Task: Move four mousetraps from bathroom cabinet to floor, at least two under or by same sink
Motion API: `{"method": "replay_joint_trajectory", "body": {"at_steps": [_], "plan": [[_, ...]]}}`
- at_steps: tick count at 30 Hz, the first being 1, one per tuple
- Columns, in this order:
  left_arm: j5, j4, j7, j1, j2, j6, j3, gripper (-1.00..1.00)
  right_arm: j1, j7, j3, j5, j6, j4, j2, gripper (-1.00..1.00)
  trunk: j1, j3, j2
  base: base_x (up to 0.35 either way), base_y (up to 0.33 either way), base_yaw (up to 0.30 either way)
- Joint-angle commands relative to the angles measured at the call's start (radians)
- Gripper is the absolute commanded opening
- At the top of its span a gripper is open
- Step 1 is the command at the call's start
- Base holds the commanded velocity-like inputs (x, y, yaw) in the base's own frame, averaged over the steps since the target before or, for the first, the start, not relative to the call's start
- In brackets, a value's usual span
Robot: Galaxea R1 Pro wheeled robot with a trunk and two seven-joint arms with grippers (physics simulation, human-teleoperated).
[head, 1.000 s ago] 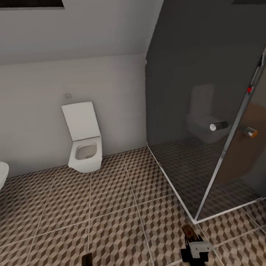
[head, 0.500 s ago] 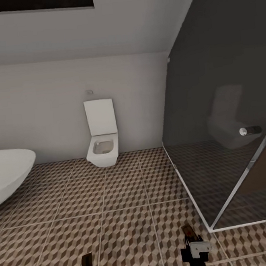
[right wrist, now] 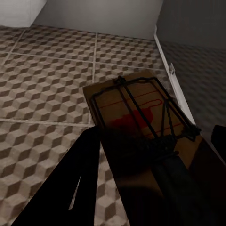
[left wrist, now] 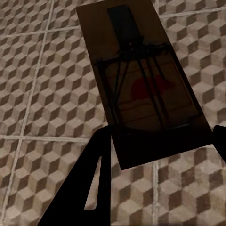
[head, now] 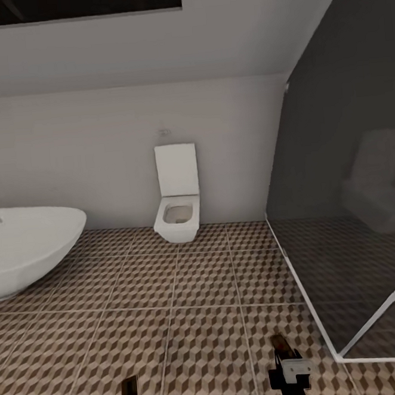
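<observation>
Two mousetraps are in hand, one per gripper, both carried above the bathroom floor (head: 188, 294). In the left wrist view the left mousetrap (left wrist: 141, 89) is a flat brown wooden board with dark wire bars, a dark plate at its far end and a red mark on its face; the left gripper (left wrist: 160, 141) is pinched on the board's near end, one dark finger (left wrist: 94, 183) visible beside it. In the right wrist view the right mousetrap (right wrist: 141, 127) looks the same: brown board, black wire frame, red mark. The right gripper (right wrist: 155, 155) is clamped on its near end. Neither board touches the tiles. In the head view both traps show as dark slivers at the lower edge, the left mousetrap (head: 128, 388) and the right mousetrap (head: 282, 344) above the right gripper (head: 289, 374).

Change over the last second: the whole head view has swung. The toilet (head: 178, 208) has shifted rightward in frame, the bathtub (head: 28, 245) has come well into view at left, and the glass shower screen (head: 353, 196) has slid toward the right edge. The things are fixed, so this is the robot turning left.

Judgement: transit step, searching for the sink, which has not yet appeared. Two traps delivered here would satisfy the sink condition if set under or beside it.
</observation>
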Motion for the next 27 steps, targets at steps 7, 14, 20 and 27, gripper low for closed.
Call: {"method": "replay_joint_trajectory", "body": {"at_steps": [7,14,20,27], "plan": [[0.004,0.004,0.005,-0.002,-0.001,-0.005,-0.008,-1.00,0.000,-0.007,-0.007,0.011,-0.002,0.000,0.000,-1.00,0.000,-0.001,0.000,0.000,0.000,0.286],[0.004,0.004,0.005,-0.002,-0.001,-0.005,-0.008,-1.00,0.000,-0.007,-0.007,0.011,-0.002,0.000,-0.001,-1.00,0.000,-0.001,0.000,0.000,0.000,0.286],[0.004,0.004,0.005,-0.001,-0.001,-0.005,-0.009,-1.00,0.000,-0.007,-0.007,0.011,-0.002,0.000,-0.003,-1.00,0.000,-0.001,0.000,0.000,0.000,0.286],[0.004,0.004,0.005,-0.002,-0.001,-0.005,-0.009,-1.00,0.000,-0.007,-0.007,0.011,-0.002,0.000,-0.002,-1.00,0.000,-0.001,0.000,0.000,0.000,0.286]]}}
